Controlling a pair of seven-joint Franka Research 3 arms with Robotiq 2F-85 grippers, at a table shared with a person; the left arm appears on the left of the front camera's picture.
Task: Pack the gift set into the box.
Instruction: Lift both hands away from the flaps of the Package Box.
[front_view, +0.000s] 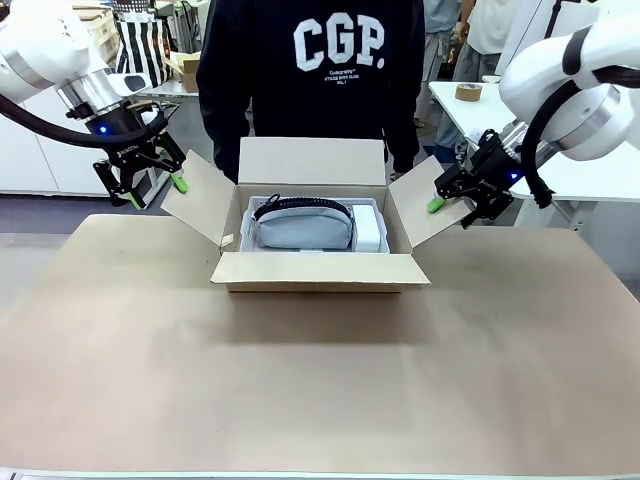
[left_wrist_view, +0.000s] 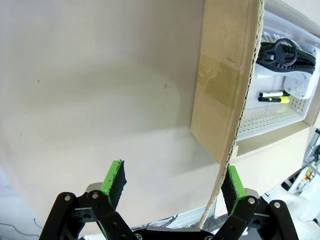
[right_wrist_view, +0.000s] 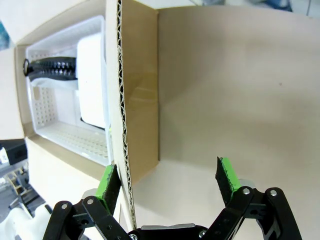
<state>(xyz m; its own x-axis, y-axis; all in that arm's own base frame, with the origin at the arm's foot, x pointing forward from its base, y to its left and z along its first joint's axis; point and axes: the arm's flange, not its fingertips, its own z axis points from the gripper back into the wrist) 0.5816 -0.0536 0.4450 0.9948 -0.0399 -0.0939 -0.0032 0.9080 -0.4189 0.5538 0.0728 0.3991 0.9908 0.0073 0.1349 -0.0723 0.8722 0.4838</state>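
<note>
Gift set (front_view: 303, 228) lies in box (front_view: 318, 270); left gripper (front_view: 156, 191) and right gripper (front_view: 453, 209) stand spread.

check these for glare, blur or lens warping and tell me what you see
Front view: sharp, evenly lit, soft shadow on the table under the box. Left wrist view: box flap edge bows slightly from the wide lens, white tray glares. Right wrist view: tray near washed out, the right gripper's fingers crisp.
</note>
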